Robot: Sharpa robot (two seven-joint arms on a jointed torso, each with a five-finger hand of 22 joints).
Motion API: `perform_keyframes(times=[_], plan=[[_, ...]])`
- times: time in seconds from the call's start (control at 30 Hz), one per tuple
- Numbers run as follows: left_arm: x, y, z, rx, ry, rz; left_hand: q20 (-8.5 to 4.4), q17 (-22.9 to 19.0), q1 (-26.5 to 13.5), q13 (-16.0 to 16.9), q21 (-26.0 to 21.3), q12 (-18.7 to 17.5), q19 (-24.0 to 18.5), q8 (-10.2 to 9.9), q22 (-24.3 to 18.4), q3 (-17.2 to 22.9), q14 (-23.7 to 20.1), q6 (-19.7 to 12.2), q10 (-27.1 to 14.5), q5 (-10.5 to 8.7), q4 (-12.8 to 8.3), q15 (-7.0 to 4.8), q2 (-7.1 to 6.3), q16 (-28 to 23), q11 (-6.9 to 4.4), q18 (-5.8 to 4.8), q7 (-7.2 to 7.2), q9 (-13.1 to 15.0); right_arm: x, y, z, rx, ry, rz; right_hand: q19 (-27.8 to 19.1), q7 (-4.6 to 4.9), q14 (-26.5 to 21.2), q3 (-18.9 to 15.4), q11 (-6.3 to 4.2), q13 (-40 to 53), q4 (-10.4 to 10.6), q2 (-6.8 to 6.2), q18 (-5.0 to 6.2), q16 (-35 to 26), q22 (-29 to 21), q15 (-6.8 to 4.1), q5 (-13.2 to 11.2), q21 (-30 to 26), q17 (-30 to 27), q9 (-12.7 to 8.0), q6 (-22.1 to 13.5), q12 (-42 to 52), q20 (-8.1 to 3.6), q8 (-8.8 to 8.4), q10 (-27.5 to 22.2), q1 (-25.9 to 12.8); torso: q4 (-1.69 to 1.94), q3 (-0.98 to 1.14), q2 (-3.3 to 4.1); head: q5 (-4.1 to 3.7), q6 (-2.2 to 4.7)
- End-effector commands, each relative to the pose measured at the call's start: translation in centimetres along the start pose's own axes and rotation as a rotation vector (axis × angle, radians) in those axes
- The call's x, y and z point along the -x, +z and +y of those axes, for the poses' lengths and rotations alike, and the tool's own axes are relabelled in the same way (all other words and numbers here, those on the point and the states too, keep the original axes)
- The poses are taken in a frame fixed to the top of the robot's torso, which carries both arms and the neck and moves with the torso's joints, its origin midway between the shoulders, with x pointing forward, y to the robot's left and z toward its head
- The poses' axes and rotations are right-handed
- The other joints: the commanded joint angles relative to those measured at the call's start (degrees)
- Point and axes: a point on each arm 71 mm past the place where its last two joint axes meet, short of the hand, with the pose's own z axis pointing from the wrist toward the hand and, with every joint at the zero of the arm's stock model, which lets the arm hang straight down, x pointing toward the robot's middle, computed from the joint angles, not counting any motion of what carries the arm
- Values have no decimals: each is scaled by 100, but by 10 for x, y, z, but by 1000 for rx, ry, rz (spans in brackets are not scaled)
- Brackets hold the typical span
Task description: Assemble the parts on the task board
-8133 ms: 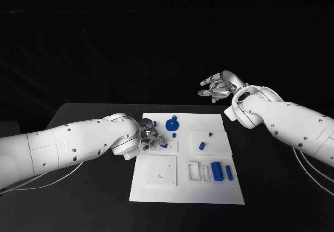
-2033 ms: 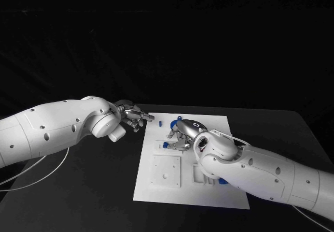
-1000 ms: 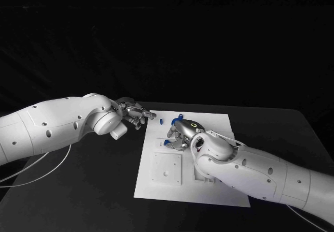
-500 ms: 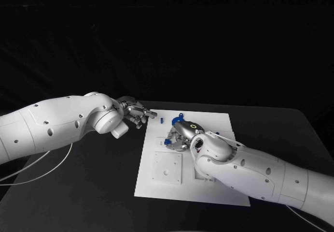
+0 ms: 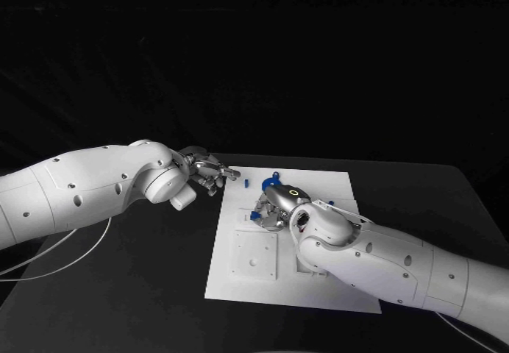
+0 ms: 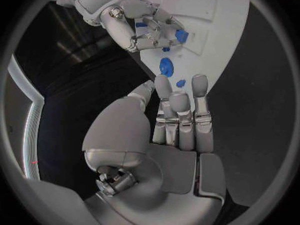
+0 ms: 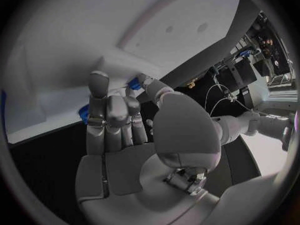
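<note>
Seating step: right hand (image 5: 273, 204) pinches a blue part (image 6: 181, 35) low over the board (image 5: 318, 287), next move needs socket alignment; left hand (image 5: 208, 175) empty, fingers loosely extended

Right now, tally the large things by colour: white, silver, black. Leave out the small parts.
White: 3 (left arm, right arm, task board)
Silver: 2 (left hand, right hand)
Black: 1 (table)
Total: 6
</note>
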Motion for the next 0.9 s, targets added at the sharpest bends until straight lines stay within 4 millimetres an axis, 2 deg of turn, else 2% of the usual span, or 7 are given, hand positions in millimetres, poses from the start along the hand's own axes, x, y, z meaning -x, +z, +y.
perform_keyframes(times=[0.03, 0.17, 0.33, 0.43, 0.67, 0.9], plan=[[-2, 0, -3, -12, 3, 15, -2, 2, 19, -9, -39, -25, 22, 36, 93, -6, 17, -32, 205, -28, 36, 17, -9, -18, 29, -98, 3, -5, -6, -1, 0, 5, -15, 25, 233, -11, 32, 146, -35, 11, -83, 126, -119, -12, 12, -20, -5, 13, 8, 25, 112, 14, -61, -7, 10, 42, 6, 0, 2, -4, -3], [-2, 0, -3, -12, 3, 17, -2, 2, 19, -9, -39, -25, 22, 36, 93, -6, 17, -32, 205, -28, 36, 17, -9, -18, 29, -98, 3, -5, -6, -1, -1, 3, -14, 22, 227, -17, 28, 386, -42, 17, -228, 182, -125, -17, 42, -28, 142, 27, 8, 28, 192, 8, -70, -14, 8, -14, 8, -4, 2, -2, -9], [-1, 0, -2, -12, 3, 20, -1, 1, 20, -12, -49, -31, 21, 27, 94, -13, 11, -53, 200, -29, 27, 19, 2, -26, 33, -99, 10, -12, -6, -1, -2, 0, -6, 3, 226, -21, 31, 558, -52, 27, -320, 232, -126, -12, 77, -31, 170, 33, 15, 33, 225, 7, -76, -10, 23, -109, 6, -9, -4, -5, -11], [0, 0, -1, -11, 2, 19, 0, 0, 18, -14, -50, -34, 19, 23, 94, -17, 9, -62, 198, -33, 27, 20, -7, -27, 35, -99, 14, -15, -4, -1, -3, 1, 2, -15, 233, -36, 35, 527, -60, 34, -309, 231, -130, -3, 88, -35, 177, 36, 24, 37, 251, 10, -79, -10, 37, -168, 4, -5, -1, -1, -8], [0, 0, 1, -16, 1, 28, 3, -1, 8, -14, -55, -38, 17, 6, 94, -27, 7, -102, 198, -46, 33, 25, -37, -30, 42, -99, 31, -30, -1, -3, -3, 12, 21, -55, 246, -67, 44, 336, -75, 59, -226, 223, -140, 24, 85, -49, 172, 50, 55, 39, 313, 22, -93, -10, 75, -177, 5, -11, -3, -9, 3], [-3, -1, 5, -49, 2, 90, 23, -1, 67, -6, -73, -44, 12, -6, 95, -18, -10, -228, 180, -70, 3, 45, -81, -35, 69, -82, 94, -264, 3, -7, -1, 29, 40, -84, 249, -81, 45, 260, -83, 73, -166, 200, -141, 28, 74, -62, 173, 56, 63, 37, 330, 30, -103, -10, 99, -195, 1, -3, -4, -9, 17]])
